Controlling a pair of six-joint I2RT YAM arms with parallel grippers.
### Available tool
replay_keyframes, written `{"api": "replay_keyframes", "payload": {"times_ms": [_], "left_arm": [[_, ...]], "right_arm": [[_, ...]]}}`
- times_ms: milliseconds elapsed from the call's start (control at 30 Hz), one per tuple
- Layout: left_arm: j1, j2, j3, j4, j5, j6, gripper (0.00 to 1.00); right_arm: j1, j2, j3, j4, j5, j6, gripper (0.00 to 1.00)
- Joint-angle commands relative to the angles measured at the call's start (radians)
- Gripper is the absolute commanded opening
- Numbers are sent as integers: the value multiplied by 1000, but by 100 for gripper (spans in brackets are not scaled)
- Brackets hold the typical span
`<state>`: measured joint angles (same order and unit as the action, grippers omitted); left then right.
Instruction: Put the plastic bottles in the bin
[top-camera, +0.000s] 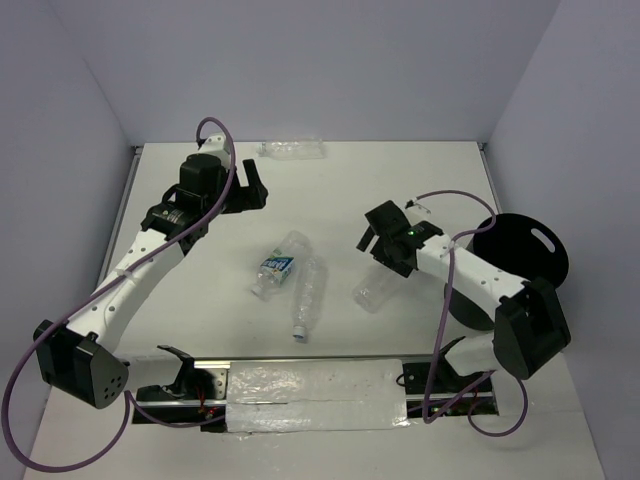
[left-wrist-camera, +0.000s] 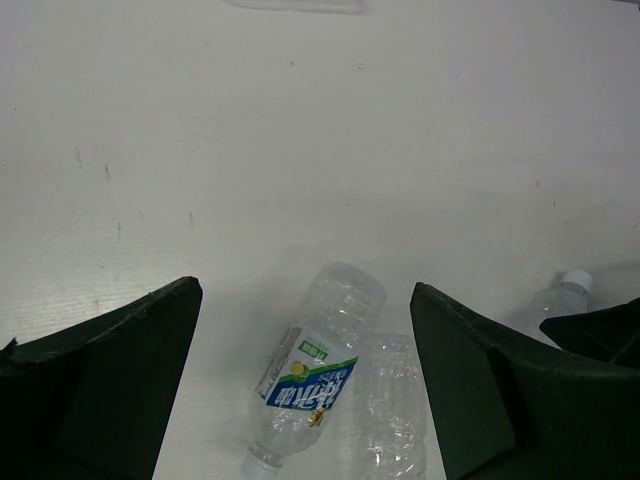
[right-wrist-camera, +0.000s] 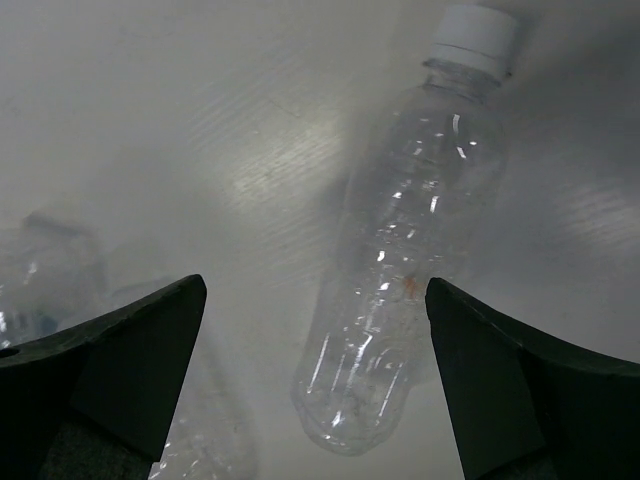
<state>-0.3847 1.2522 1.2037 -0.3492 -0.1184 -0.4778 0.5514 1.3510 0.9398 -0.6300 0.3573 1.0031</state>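
Table (top-camera: 420, 180): plain white, faint grey scuffs. Walls (top-camera: 300, 60): pale lavender.
Bin (top-camera: 525, 262): black.
Labelled bottle (top-camera: 280, 265): clear; label blue and white with a small yellow-green patch.
Middle bottle (top-camera: 310, 295), far bottle (top-camera: 292, 150), right-hand bottle (right-wrist-camera: 400, 260): clear, ribbed, no label. Right-hand bottle's cap (right-wrist-camera: 473, 30): white.
Arm links (top-camera: 130, 285): white shells, black joints. Cables (top-camera: 215, 130): purple.
Left gripper (left-wrist-camera: 305, 288), right gripper (right-wrist-camera: 315, 285): black.
LED (top-camera: 411, 232): green.

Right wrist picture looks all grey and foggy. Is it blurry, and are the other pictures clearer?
Right wrist view: dim and hazy; the right-hand bottle shows white glints, the bottles at the lower left are blurs. Left wrist view: brighter, sharper, the labelled bottle stands out clearly. Top view: even light, yet the far bottle nearly fades into the white table.
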Motion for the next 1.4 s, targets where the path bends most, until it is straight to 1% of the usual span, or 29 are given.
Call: {"api": "replay_keyframes", "payload": {"times_ms": [0,100,267,467,533,600,667,700,767,800,833,900,967,1067,1200,1267,1333,1367], "left_arm": [[1,-13,0,21,19,-2,99],[1,-13,-3,22,22,1,99],[1,-7,-4,24,37,-5,99],[1,-5,-4,19,48,-8,99],[1,-8,-6,19,46,-5,99],[1,-10,-7,19,46,-7,99],[1,-10,-7,19,46,-8,99],[1,-10,-9,21,46,-7,99],[1,-8,-9,23,49,-10,99],[1,-8,-9,24,52,-10,99],[1,-8,-9,23,52,-12,99],[1,-10,-10,21,48,-13,99],[1,-13,-12,19,39,-10,99],[1,-17,-12,21,25,-13,99],[1,-19,-9,15,19,-12,99],[1,-19,-4,9,5,-10,99],[1,-16,0,1,-10,-10,99],[1,-13,10,-7,-21,-8,99]], "right_arm": [[25,23,34,-146,130,164,98],[34,36,34,-178,158,212,99],[36,74,17,-168,144,226,99],[36,123,-28,-67,60,213,99],[38,137,-36,-28,43,209,96],[44,149,-35,-13,46,204,88],[54,149,-26,-7,58,189,82],[56,151,-21,-4,63,186,76],[59,151,-10,1,72,172,71],[62,145,-6,1,77,167,67],[62,140,-1,1,81,155,65],[79,119,28,-23,118,141,59],[96,97,80,-62,178,115,56],[116,45,143,-79,222,66,52],[125,-33,221,-85,261,-17,51],[131,-88,298,-106,293,-89,50],[133,-130,373,-128,389,-187,49],[131,-179,390,-116,423,-242,49]]}}
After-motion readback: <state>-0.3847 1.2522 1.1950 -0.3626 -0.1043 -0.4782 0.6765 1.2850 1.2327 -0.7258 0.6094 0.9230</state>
